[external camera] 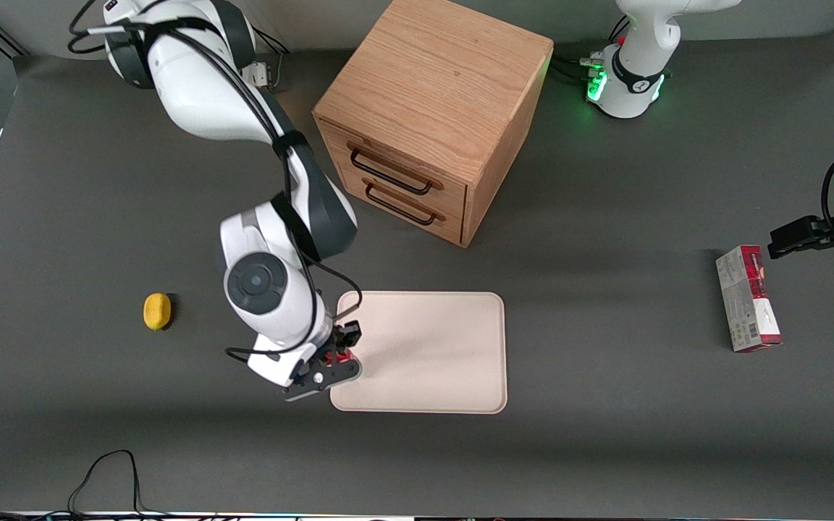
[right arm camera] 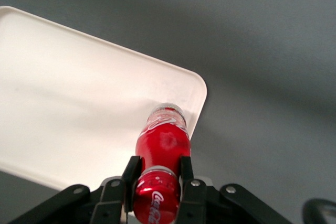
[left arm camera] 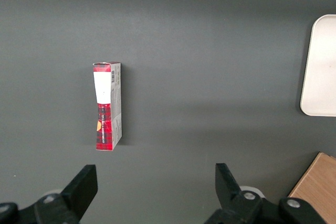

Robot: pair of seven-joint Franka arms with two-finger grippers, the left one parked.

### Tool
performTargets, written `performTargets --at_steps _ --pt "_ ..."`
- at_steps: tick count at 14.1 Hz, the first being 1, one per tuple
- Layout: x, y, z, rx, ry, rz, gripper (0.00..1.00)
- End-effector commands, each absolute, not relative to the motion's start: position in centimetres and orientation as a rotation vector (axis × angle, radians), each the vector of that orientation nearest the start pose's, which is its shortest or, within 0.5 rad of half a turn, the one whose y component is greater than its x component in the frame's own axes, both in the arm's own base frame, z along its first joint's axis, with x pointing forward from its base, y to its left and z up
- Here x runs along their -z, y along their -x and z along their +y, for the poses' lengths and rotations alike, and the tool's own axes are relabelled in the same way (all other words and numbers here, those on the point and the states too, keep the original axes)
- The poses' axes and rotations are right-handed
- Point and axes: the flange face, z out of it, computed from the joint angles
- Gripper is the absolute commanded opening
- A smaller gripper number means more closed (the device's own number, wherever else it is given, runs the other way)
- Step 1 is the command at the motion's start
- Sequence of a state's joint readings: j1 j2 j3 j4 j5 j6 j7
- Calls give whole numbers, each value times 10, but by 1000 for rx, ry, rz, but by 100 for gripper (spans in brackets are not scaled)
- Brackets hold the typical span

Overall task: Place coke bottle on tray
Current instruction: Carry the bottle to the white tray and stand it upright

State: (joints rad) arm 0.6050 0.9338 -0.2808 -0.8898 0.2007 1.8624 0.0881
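My right gripper [external camera: 339,352] is shut on the coke bottle [external camera: 341,355], a small red bottle with a red cap. In the right wrist view the fingers [right arm camera: 131,174] clamp the bottle [right arm camera: 161,145] at its neck, and the bottle hangs base down over a corner of the cream tray [right arm camera: 79,98]. In the front view the gripper is over the tray's [external camera: 431,351] edge at the working arm's end, near the corner closer to the camera. I cannot tell if the bottle's base touches the tray.
A wooden two-drawer cabinet [external camera: 435,108] stands farther from the camera than the tray. A yellow lemon-like object [external camera: 157,311] lies toward the working arm's end. A red-and-grey carton [external camera: 748,298] lies toward the parked arm's end, also in the left wrist view [left arm camera: 108,106].
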Motion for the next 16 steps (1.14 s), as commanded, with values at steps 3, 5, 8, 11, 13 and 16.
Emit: performTargets --at_steps 3,5,8,11,13,16 --pt "-330 -712 351 119 3113 -513 12" --pt "-327 -712 351 113 3115 -513 12" --pt "-320 -712 351 99 3120 -504 65" --pt "-321 -712 351 102 3120 -499 100" --pt "-333 -711 351 111 3119 -493 100" --pt "-395 -701 346 113 3110 -482 100"
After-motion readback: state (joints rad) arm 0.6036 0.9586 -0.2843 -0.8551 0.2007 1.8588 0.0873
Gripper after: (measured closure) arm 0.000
